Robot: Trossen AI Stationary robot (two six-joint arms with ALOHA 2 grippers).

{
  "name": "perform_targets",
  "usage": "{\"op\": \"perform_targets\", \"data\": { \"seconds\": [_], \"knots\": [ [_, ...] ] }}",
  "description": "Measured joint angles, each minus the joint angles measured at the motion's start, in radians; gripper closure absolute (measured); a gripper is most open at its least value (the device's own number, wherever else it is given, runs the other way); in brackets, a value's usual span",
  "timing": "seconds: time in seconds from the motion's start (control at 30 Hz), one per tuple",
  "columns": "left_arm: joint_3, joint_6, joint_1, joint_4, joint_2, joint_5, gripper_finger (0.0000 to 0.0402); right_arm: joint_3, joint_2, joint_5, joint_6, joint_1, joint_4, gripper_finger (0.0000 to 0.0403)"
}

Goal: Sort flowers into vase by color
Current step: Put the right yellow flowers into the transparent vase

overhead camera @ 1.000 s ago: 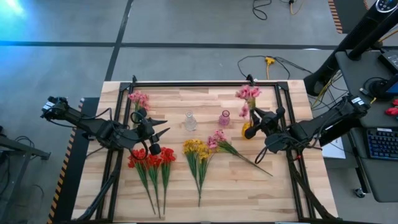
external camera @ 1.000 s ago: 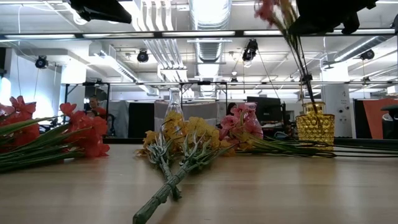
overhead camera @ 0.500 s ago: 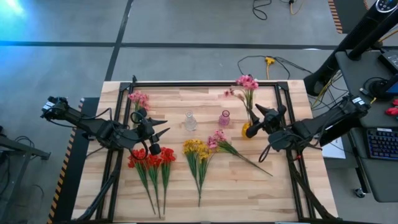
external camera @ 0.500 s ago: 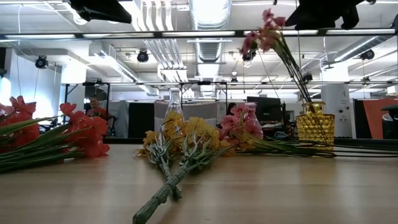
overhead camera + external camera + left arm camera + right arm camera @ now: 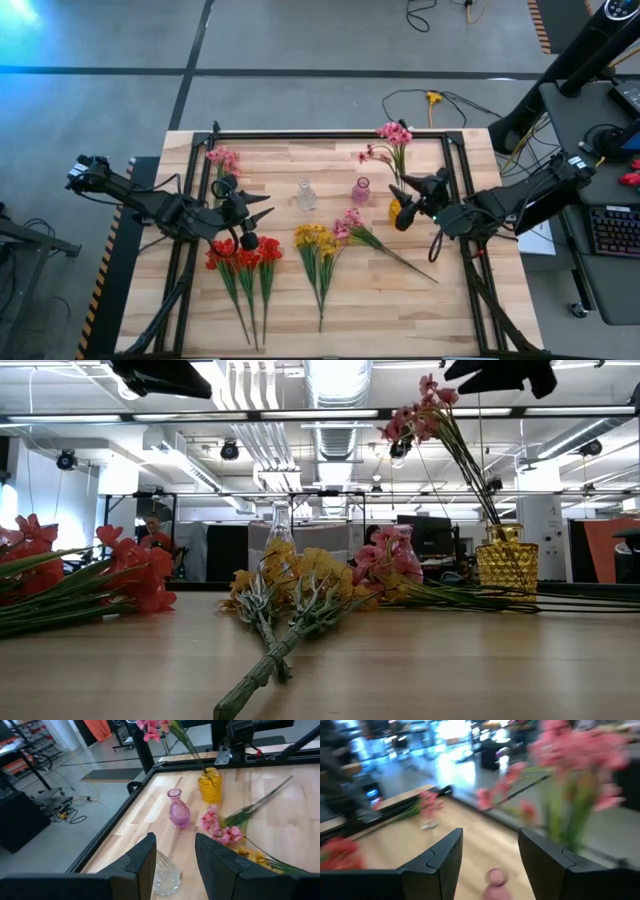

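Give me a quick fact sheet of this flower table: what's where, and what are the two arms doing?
Surface: wooden table
Yellow glass vase: holds pink flower sprigs
Small pink glass vase: empty
Clear glass vase: empty
Loose on table: red flowers, yellow flowers, one pink sprig, another pink sprig at the far left
Right gripper: open, beside the yellow vase
Left gripper: open, above the red flowers

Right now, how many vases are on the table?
3. A clear glass vase stands mid-table, a pink vase just right of it, and a yellow vase farther right holds pink flowers, beside the right gripper. None seems hidden.
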Motion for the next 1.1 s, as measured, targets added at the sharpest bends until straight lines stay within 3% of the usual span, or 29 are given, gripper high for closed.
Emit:
{"op": "perform_targets", "data": {
  "seconds": [0.27,0.53,0.67,0.8,0.97,1.1],
  "knots": [
    [0.0,0.001,0.0,0.001,0.067,0.002,0.0281,0.089,0.078,-0.313,0.088,-0.003,-0.072,0.0219],
    [0.008,0.003,0.0,0.005,0.112,0.0,0.0281,0.327,0.321,-0.415,0.318,-0.003,-0.539,0.022],
    [0.008,0.004,0.0,0.003,0.111,-0.002,0.0281,0.399,0.432,-0.529,0.406,-0.003,-0.721,0.0219],
    [0.009,0.004,0.0,0.003,0.11,-0.002,0.0281,0.411,0.494,-0.625,0.419,-0.003,-0.721,0.0212],
    [0.009,0.004,0.0,0.003,0.117,-0.002,0.0281,0.412,0.555,-0.658,0.38,-0.005,-0.657,0.0205],
    [0.009,-0.015,0.0,0.003,0.117,-0.002,0.0281,0.415,0.596,-0.691,0.476,-0.021,-0.557,0.0204]
  ]
}}
